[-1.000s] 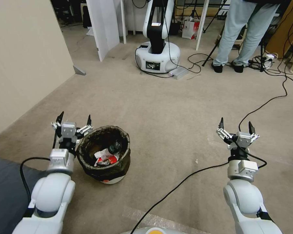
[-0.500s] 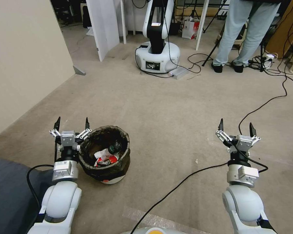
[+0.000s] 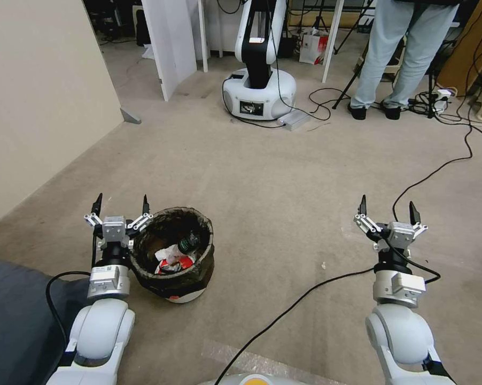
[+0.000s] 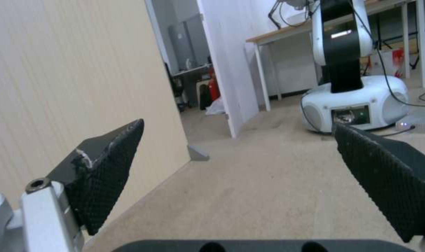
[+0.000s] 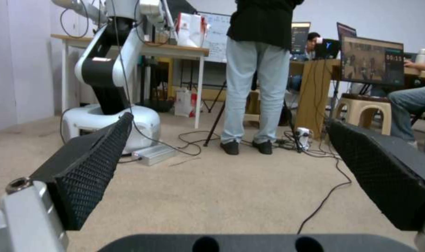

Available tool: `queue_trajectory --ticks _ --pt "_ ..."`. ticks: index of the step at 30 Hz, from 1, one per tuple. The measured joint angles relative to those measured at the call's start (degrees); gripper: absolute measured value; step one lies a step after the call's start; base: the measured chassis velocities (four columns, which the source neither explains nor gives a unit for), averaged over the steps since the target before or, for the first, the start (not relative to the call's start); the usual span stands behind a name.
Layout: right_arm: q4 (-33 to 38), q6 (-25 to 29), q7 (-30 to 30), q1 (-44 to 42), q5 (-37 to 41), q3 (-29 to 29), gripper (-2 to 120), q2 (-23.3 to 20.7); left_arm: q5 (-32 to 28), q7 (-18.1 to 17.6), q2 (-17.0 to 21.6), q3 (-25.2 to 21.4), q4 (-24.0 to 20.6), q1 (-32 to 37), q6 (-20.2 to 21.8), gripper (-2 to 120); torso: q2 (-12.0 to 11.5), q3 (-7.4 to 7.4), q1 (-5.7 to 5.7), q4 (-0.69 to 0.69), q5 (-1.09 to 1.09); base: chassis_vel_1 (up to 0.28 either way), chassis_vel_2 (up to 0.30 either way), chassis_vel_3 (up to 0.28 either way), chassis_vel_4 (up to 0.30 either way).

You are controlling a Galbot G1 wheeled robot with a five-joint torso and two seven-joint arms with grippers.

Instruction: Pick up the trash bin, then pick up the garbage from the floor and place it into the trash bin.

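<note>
1. The trash bin (image 3: pixel 172 255) stands on the floor (image 3: pixel 262 182), its dark liner folded over the rim and down the upper half, with a strip of white plastic showing at the base.
2. Inside the bin lies the garbage (image 3: pixel 176 258): a red-and-white wrapper, and a small dark-capped bottle (image 3: pixel 188 243) leaning against the far inner wall.
3. The left gripper (image 3: pixel 121 205) hovers just beside the bin, at its left rim, with its jaws wide apart and nothing between them. Both fingertips point forward into open air, not at the liner.
4. The right gripper (image 3: pixel 387 206) hangs well to the right of the bin, jaws spread and empty, pointing away over bare carpet.
5. A black cable (image 3: pixel 284 315) runs across the floor to the right of the bin, passing near the right arm.
6. Beyond the bin, far across the carpet, another white robot base (image 3: pixel 259 93) stands.
</note>
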Motion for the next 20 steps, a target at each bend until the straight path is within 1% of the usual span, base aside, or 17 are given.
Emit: queue_trajectory --ticks 20 --pt "-0.06 -0.09 0.00 0.04 0.08 0.00 100 -0.02 -0.11 0.06 0.05 -0.01 -0.01 -0.03 0.22 100 0.00 0.00 0.00 0.00 0.00 0.000 0.000 0.000 0.000"
